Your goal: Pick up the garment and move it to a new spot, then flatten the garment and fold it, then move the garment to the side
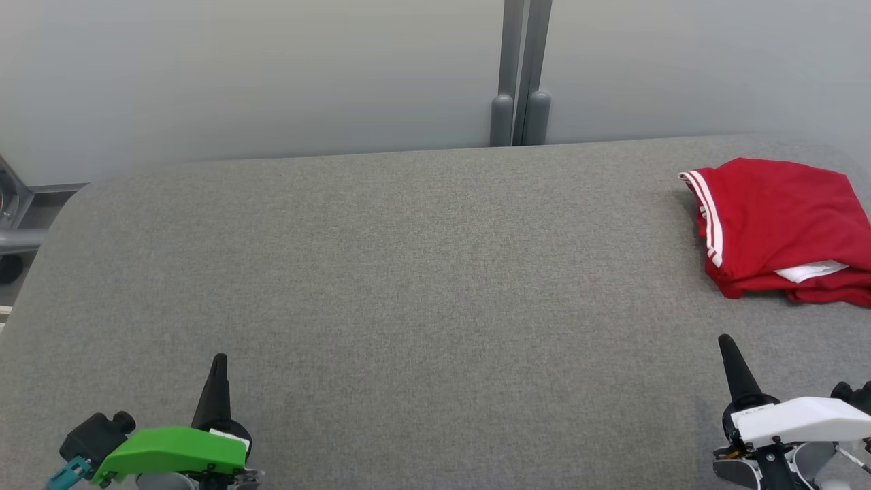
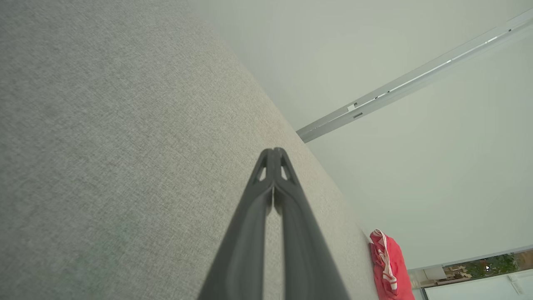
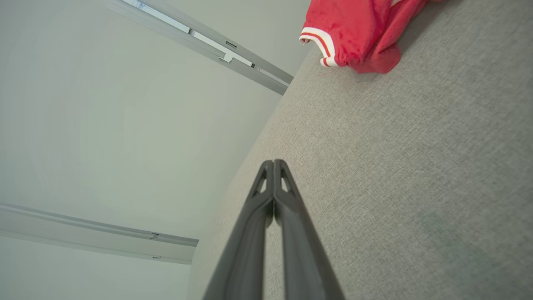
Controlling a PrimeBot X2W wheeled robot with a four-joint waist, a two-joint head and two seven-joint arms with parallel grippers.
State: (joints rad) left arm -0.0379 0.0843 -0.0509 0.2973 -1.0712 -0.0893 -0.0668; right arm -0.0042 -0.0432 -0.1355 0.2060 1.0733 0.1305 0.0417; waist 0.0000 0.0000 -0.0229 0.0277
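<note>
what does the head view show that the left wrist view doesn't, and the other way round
Head view adds: the right tool, shut, over the table's near right, and the green cover on the left arm. Left wrist view adds: a strip of greenery past the wall's end. Both share: the red garment with white stripes, the grey table, and the left tool, shut and empty.

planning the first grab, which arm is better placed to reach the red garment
Right. The red garment lies near the table's right edge, just ahead of the right gripper, while the left gripper sits far across the table. Both are shut and empty, so the right would likely need to open first.
</note>
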